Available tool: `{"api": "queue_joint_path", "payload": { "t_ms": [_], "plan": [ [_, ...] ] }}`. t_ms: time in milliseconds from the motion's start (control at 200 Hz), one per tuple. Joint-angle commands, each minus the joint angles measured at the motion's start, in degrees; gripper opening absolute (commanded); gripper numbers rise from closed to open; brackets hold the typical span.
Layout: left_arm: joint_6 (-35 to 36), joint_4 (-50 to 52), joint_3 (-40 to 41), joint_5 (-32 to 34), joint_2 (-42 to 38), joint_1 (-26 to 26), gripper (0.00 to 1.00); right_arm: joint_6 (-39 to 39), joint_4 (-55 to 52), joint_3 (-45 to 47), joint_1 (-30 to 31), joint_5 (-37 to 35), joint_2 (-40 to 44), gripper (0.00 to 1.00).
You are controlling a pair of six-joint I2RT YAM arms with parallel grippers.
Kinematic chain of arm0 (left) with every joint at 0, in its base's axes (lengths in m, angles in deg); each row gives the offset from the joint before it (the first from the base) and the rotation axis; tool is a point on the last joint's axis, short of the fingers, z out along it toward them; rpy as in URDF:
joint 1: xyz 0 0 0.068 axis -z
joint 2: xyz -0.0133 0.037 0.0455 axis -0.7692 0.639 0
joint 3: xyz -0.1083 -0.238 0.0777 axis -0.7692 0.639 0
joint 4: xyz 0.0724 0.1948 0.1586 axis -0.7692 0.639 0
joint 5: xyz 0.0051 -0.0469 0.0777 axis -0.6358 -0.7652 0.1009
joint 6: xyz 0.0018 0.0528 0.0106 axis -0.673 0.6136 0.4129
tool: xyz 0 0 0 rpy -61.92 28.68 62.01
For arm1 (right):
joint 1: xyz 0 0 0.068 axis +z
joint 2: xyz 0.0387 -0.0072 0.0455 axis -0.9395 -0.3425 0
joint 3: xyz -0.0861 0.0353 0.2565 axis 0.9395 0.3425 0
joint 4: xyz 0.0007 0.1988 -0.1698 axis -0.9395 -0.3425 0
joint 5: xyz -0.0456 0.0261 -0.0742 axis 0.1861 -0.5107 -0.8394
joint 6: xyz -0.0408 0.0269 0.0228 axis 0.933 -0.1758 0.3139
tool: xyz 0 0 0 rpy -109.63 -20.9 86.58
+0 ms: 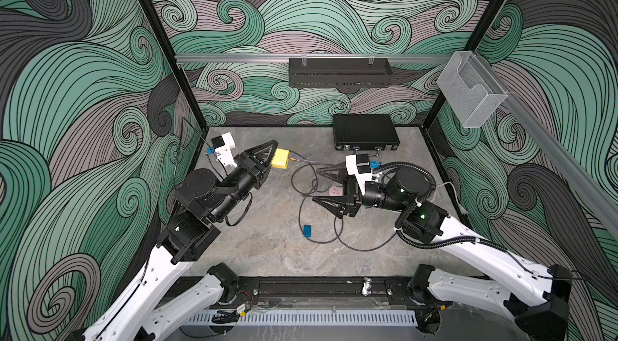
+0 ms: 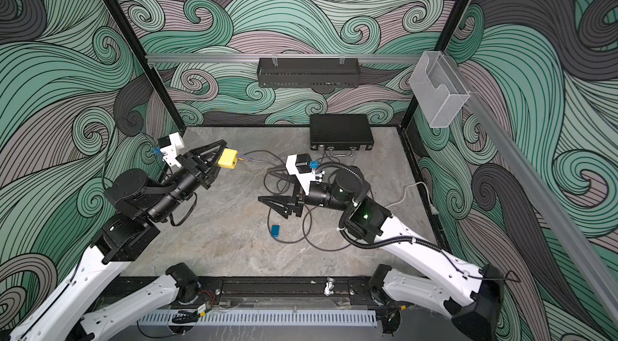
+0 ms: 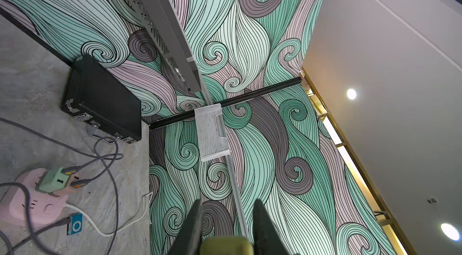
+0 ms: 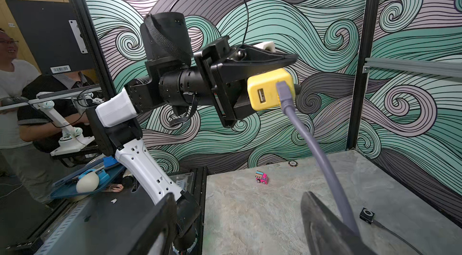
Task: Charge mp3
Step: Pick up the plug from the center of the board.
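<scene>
Two grippers, listed L to R. L gripper (image 1: 271, 157): jaws pinched on the yellow charger (image 1: 281, 159), held clear of the tabletop (image 1: 264, 255) near the L wall. In the L wrist view only the charger's top edge shows; the rest is cut off by the frame. Charger face, per R wrist view: one USB port vacant, grey cable (image 4: 300, 126) plugged in beside it. The cable drops behind one R gripper finger (image 4: 325, 228); contact w/ it cannot be determined. Same view shows a toy car (image 4: 261, 177) and a small dark square device (image 4: 367, 214) w/ its own lead on the tabletop; device type unclear. Centre: blue mp3 (image 1: 307, 230) lies flat on the tabletop, apart from both grippers, on the front side of the R gripper (image 1: 316, 185). A lead meets the mp3's edge; whether it is seated in the socket cannot be told. R gripper: jaws spread wide, gripping nothing, positioned over the pink power strip (image 3: 22, 206), which shows in both top views only as a sliver between the fingers; well clear above it. Green adapter (image 3: 53, 178) sits on the strip w/ two grey leads plugged in. Rear R: black case (image 1: 366, 132), closed, against the back wall.
</scene>
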Motion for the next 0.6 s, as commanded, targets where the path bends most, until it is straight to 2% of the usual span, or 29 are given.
{"api": "queue_joint_path", "payload": {
  "t_ms": [0, 305, 596],
  "plan": [
    [5.14, -0.15, -2.16, -1.99, 1.48, -0.7, 0.22, -1.34, 1.68, 1.05, 0.3, 0.12, -1.86, 0.78],
    [6.17, -5.79, 0.22, -4.41, 3.05, -0.72, 0.22, -7.78, 10.5, -0.5, 1.45, 2.06, -7.73, 0.78],
    [7.44, -10.57, 4.13, -6.24, 3.89, -0.72, 0.21, -16.29, 26.94, 2.25, 2.74, -9.78, -10.09, 0.75]
  ]
}}
